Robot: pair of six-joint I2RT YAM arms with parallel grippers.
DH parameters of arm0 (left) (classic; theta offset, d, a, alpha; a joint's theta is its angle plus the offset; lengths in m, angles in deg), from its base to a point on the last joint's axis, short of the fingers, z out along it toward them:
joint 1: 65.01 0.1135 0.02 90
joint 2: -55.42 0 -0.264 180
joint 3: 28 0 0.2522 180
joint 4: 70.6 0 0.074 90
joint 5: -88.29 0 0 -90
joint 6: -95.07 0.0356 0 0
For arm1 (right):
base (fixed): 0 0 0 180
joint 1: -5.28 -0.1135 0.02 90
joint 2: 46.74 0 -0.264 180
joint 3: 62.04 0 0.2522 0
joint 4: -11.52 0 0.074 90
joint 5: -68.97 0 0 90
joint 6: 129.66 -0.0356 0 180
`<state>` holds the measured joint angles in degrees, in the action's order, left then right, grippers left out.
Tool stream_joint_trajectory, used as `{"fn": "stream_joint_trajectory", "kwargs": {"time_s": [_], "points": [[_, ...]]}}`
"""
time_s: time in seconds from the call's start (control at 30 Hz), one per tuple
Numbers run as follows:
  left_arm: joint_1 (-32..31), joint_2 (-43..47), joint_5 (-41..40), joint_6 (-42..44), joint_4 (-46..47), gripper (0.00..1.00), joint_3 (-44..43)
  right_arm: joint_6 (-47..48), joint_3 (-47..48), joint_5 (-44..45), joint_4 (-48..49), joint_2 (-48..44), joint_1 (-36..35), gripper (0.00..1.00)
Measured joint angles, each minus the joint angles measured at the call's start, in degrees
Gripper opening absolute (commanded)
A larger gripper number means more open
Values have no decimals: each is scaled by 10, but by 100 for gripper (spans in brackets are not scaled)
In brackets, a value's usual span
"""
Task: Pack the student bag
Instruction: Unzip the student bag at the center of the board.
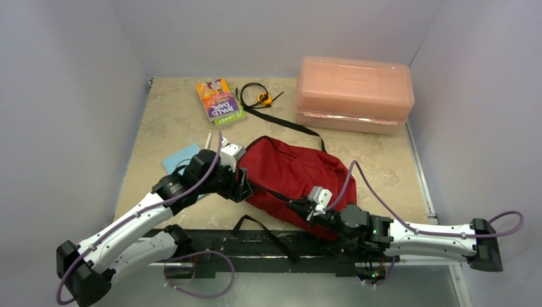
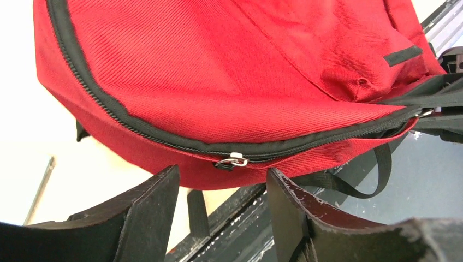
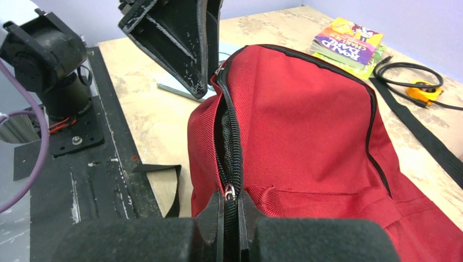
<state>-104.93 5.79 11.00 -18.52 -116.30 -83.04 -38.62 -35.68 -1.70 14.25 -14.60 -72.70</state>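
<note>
The student bag (image 1: pixel 291 176), dark red with black zippers, lies on its side in the middle of the table. My left gripper (image 2: pixel 221 172) is open at the bag's left end. A small metal zipper pull (image 2: pixel 232 160) sits just beyond its fingertips, and nothing is between the jaws. My right gripper (image 3: pixel 230 199) is shut on the bag's black zipper band at the near edge, with a metal slider ring (image 3: pixel 229 191) right at its tips. In the right wrist view the zipper (image 3: pixel 226 125) runs up from my right gripper to the left gripper's fingers (image 3: pixel 180 38).
A pink translucent box (image 1: pixel 353 94) stands at the back right. A colourful book (image 1: pixel 219 100) and a coiled black cable with an orange piece (image 1: pixel 259 96) lie at the back. A blue notebook (image 1: pixel 181 158) lies under the left arm. Black straps (image 1: pixel 265 230) trail onto the base plate.
</note>
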Motion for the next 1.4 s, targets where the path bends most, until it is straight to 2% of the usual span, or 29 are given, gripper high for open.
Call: {"fn": "stream_joint_trajectory", "kwargs": {"time_s": [0.1, 0.2, 0.37, 0.47, 0.63, 0.77, 0.9, 1.03, 1.3, 1.4], "points": [[-32, 6, -30, 7, 26, 58, 0, 0, -3, 8, 0, -11, 0, 0], [-73, 12, -75, 17, 69, 53, 8, 0, -10, 12, -3, -27, 0, 0], [-107, 18, -131, 40, 157, 49, 60, 0, -16, 19, -7, -42, 0, 0], [-111, 10, -148, 53, 187, 37, 73, 0, -16, 22, -9, -45, 0, 0], [-116, -8, -168, 69, 220, 0, 73, 0, -16, 23, -14, -52, 0, 0], [-125, -8, -205, 65, 214, 0, 69, 0, -16, 25, -15, -50, 0, 0], [-128, 2, -234, 61, 191, 0, 59, 0, -6, 24, -17, -16, 1, 26], [-123, 24, -267, 61, 148, 0, 50, -9, 45, 22, -39, 51, 0, 52], [-119, 57, -268, 57, 52, 0, 14, -40, 206, 11, -53, 180, 0, 76], [-120, 71, -256, 56, 31, 0, 10, -41, 253, 9, -36, 245, 1, 77]]}}
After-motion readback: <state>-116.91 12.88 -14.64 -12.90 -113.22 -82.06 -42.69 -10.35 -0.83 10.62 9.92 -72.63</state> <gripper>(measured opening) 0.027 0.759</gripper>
